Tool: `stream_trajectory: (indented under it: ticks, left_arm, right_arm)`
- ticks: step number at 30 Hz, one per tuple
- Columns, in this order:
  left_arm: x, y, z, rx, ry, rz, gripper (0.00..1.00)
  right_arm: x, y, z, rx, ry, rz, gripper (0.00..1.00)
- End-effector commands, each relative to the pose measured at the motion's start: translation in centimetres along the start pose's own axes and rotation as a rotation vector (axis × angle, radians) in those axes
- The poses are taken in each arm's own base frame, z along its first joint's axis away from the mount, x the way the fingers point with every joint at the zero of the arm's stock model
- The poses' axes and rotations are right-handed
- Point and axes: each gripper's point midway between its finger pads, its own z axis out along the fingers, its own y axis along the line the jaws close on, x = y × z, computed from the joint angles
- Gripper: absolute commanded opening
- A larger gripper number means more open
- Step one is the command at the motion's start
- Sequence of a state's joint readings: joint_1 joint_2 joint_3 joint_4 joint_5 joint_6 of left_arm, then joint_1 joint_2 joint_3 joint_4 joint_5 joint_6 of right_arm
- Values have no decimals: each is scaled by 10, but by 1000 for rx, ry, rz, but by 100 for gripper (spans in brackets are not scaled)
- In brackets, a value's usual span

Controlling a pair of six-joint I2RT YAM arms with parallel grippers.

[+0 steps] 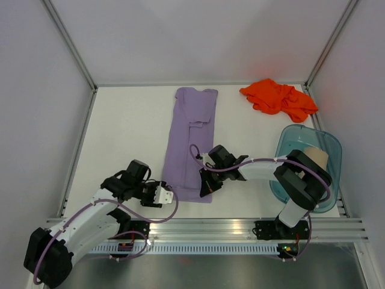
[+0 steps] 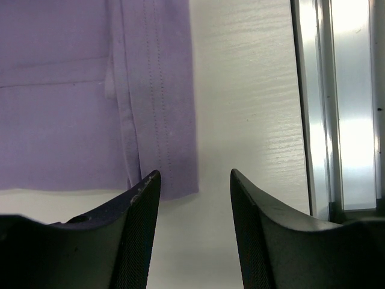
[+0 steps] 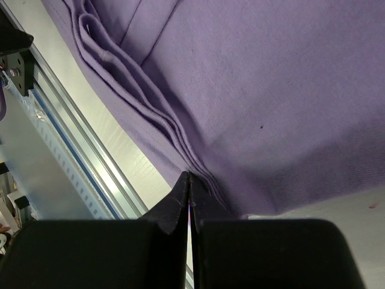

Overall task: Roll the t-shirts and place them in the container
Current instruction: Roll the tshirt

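Note:
The lavender t-shirt (image 1: 189,138) lies folded into a long narrow strip down the middle of the table. My right gripper (image 1: 204,183) is at its near right corner. In the right wrist view the jaws (image 3: 189,180) are shut, pinching the layered hem of the lavender t-shirt (image 3: 252,90). My left gripper (image 1: 165,195) is open and empty beside the near left corner. In the left wrist view the shirt's corner (image 2: 156,120) lies just beyond the gripper (image 2: 195,176). The orange t-shirt (image 1: 278,96) lies crumpled at the back right. The beige t-shirt (image 1: 314,158) sits in the teal tub (image 1: 301,135).
The teal tub stands at the right edge beside my right arm. An aluminium rail (image 1: 240,226) runs along the table's near edge and shows in the left wrist view (image 2: 337,108). White walls with metal posts enclose the left, back and right sides.

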State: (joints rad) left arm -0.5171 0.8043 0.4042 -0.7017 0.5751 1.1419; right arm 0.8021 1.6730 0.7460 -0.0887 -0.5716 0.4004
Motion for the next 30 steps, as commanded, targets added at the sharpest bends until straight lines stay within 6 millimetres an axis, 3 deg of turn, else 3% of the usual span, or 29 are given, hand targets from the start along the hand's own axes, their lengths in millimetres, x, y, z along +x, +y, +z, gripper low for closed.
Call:
stream_trajectory:
  ticks: [1, 7, 9, 12, 14, 15, 18, 21, 25, 30]
  left_arm:
    - [2, 11, 5, -20, 13, 94, 56]
    - [19, 10, 18, 13, 74, 71, 55]
    - [28, 7, 22, 37, 106, 58, 50]
    - [34, 10, 26, 31, 135, 33, 44]
    - [34, 11, 27, 31, 137, 13, 36]
    - [35, 12, 27, 30, 140, 7, 34]
    - [37, 9, 28, 39, 149, -4, 23]
    - [34, 12, 27, 27, 143, -41, 13]
    - [24, 18, 24, 17, 131, -131, 3]
    - [15, 14, 21, 79, 129, -260, 2]
  right_arm:
    - [-4, -6, 2, 12, -13, -9, 0]
    - [-6, -7, -1, 33, -10, -34, 2]
    - [-12, -7, -8, 61, -18, -69, 4]
    - [-26, -10, -24, 196, -63, -202, 17]
    - [-29, 0, -31, 247, -103, -317, 23]
    - [-19, 13, -25, 238, -94, -388, 26]
    - [-4, 18, -21, 249, -110, -455, 30]
    - [-2, 10, -28, 307, -144, -499, 33]
    - [-7, 19, -34, 290, -195, -553, 36]
    - [-4, 31, -33, 313, -193, -654, 37]
